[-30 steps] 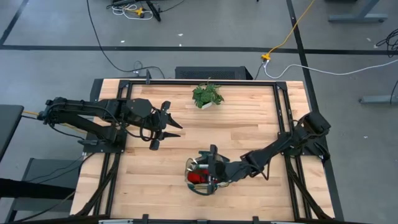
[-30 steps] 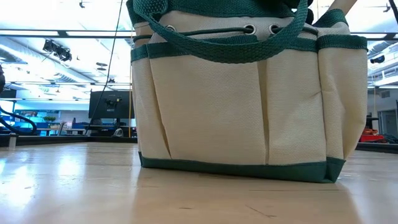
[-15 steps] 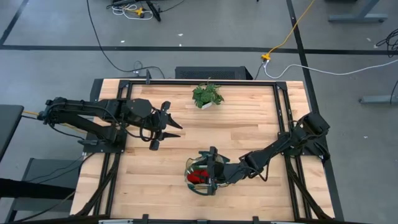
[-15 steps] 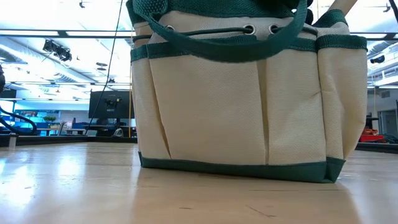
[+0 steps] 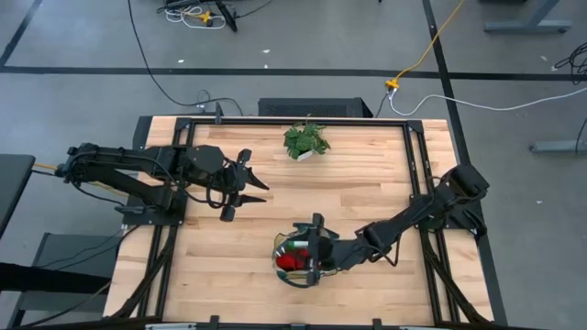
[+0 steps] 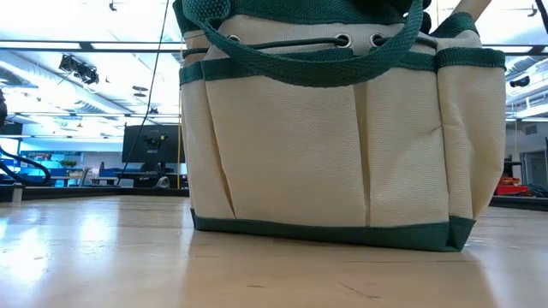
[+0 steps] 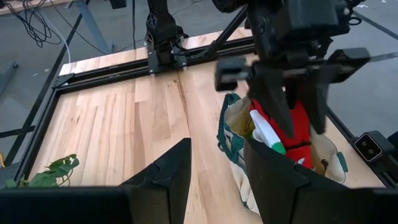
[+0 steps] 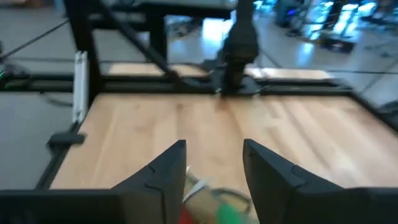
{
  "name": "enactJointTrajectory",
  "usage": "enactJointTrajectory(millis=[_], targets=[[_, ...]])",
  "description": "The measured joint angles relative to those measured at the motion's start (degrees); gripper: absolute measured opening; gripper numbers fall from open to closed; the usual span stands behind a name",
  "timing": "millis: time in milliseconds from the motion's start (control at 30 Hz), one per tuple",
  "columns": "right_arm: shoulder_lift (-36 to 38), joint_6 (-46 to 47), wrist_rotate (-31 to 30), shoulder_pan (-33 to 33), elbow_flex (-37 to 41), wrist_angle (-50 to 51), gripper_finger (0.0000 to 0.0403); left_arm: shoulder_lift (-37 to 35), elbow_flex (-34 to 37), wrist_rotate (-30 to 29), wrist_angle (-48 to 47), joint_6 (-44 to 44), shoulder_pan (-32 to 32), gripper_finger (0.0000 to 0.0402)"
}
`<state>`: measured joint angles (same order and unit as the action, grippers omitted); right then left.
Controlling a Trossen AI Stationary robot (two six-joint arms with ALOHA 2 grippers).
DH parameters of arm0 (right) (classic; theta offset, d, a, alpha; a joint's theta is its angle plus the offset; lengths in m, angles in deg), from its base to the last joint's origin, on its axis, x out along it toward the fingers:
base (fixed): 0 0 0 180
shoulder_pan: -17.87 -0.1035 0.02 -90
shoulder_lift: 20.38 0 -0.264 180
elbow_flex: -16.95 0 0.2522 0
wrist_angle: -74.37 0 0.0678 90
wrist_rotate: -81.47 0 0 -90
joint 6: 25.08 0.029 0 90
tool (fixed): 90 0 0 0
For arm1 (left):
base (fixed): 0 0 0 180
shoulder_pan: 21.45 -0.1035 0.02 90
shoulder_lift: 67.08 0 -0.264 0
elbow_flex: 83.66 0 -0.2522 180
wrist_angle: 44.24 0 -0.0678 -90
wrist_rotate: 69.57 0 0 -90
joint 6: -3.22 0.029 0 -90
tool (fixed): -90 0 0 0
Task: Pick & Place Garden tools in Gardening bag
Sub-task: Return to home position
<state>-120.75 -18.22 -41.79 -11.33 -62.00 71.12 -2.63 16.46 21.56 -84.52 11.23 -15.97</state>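
I can read no lettering, number or brand mark in any of my views. The gardening bag (image 6: 325,145) faces me as plain beige canvas with green trim. The dark screen (image 6: 152,142) in the room beyond the tabletop (image 6: 103,257) is too small for me to make anything out.

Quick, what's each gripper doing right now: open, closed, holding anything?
Left gripper: open, holding nothing.
Right gripper: open, holding nothing, just above the gardening bag.
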Motion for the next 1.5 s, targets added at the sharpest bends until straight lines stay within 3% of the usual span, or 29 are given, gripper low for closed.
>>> enactJointTrajectory(millis=[367, 667, 1033, 1167, 1500], targets=[[10.7, -4.74, -7.8, 0.01, -0.01, 8.06, 0.0114, 0.0, 0.0, -3.25, -0.07, -0.26, -0.04, 0.0153], [17.28, -4.32, -7.01, 1.45, -0.09, 22.02, 0.0085, -0.02, 0.0, -3.89, -0.41, 0.44, -0.02, 0.0153], [20.39, -3.18, -6.07, 7.47, 1.12, 29.78, 0.0087, -0.3, 0.0, -3.89, -0.53, 0.15, -0.07, 0.0154], [26.16, -1.35, -4.86, 9.38, 9.33, 25.14, 0.0084, -2.32, 3.53, -3.89, 1.78, 0.07, -0.21, 0.0154], [45.16, -5.11, 1.74, 9.62, 37.79, -8.54, 0.0084, -14.86, 25.97, -3.93, 23.4, -2.5, -0.63, 0.0154]])
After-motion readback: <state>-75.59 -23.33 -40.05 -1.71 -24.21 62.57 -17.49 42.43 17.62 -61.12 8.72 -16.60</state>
